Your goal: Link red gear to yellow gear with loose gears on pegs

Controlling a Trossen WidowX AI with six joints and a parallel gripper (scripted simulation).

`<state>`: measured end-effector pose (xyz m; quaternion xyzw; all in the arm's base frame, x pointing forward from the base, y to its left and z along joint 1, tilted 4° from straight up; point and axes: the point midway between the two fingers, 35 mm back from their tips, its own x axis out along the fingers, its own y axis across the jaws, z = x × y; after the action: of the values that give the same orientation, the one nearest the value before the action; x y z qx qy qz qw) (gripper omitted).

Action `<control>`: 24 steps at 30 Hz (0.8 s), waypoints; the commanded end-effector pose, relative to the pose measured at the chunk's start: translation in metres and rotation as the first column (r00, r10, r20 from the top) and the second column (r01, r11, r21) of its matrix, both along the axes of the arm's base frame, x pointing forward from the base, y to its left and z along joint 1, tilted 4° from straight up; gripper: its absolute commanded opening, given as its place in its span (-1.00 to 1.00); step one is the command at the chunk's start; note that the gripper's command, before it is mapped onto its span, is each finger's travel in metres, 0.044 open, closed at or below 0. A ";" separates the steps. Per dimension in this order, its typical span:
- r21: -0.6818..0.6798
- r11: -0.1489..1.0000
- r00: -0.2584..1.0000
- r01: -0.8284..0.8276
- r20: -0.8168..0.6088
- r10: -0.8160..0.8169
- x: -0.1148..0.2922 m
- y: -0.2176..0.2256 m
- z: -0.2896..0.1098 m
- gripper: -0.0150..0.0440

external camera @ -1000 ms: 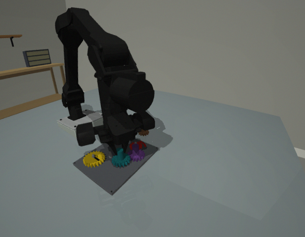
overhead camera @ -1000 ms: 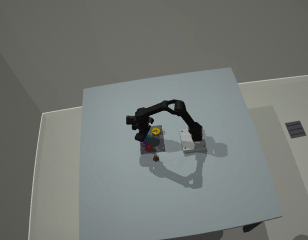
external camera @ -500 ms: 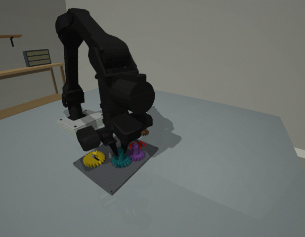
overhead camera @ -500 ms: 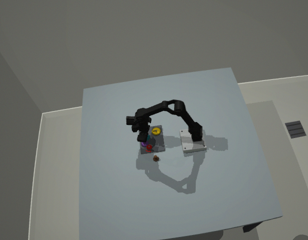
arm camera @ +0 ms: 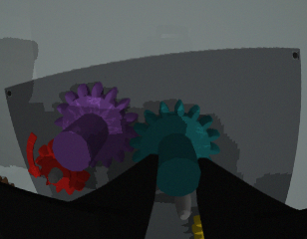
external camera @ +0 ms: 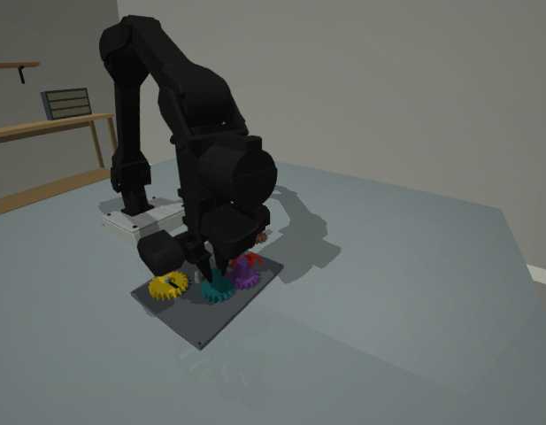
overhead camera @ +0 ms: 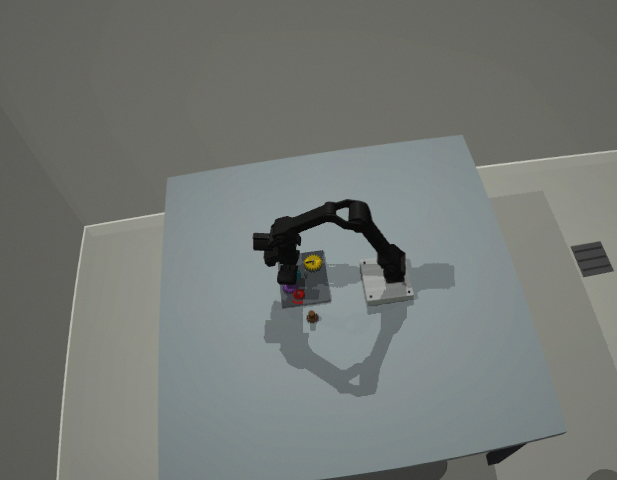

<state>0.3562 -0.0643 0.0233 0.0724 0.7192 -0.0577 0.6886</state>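
One end effector (external camera: 216,278) (arm camera: 177,165), two fingers, grasping one teal gear (external camera: 216,290) (arm camera: 175,131) by its upright knob. Teal gear is over the grey board (external camera: 202,324) (arm camera: 258,90) (overhead camera: 316,291), low down; can't tell if fully flat. Peg under it hidden.

One purple gear (overhead camera: 288,289) (external camera: 243,278) (arm camera: 96,107) right beside the teal one, on the board, knob up. Rims close together; whether teeth mesh, can't tell for sure.

One red gear (overhead camera: 296,295) (arm camera: 64,176) on the board, next to purple, on the side away from teal; in the wrist view purple's knob overlaps part of it. One red arrow (overhead camera: 297,302) (arm camera: 32,154) beside it.

One bare grey peg (external camera: 197,277) (arm camera: 183,206) near the teal gear, between it and the yellow side. One yellow gear (overhead camera: 310,262) (external camera: 168,285) (arm camera: 197,227) with black stripe, on its peg at the board's other end. In the exterior view a gap shows between yellow and teal.

One brown gear (overhead camera: 312,316) (external camera: 261,237) (arm camera: 3,180) off the board, standing on the table (overhead camera: 236,361) (external camera: 401,320), near the red gear's end. Gear count: five total, four at the board, one loose on the table. One arm (overhead camera: 318,215) (external camera: 203,96), one white base (overhead camera: 375,298) (external camera: 121,229), well apart from the brown gear.
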 end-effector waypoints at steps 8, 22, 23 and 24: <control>-0.006 0.991 0.991 0.136 -0.001 -0.136 -0.001 0.000 0.003 -0.02; -0.005 0.987 0.987 0.162 -0.005 -0.162 -0.001 0.027 0.042 0.25; -0.005 0.985 0.985 0.174 -0.004 -0.174 -0.003 0.046 0.042 0.34; -0.004 0.983 0.983 0.186 -0.004 -0.186 -0.006 0.064 0.043 0.43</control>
<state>0.3570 -0.0428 0.0687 0.1392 0.7052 -0.1275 0.6834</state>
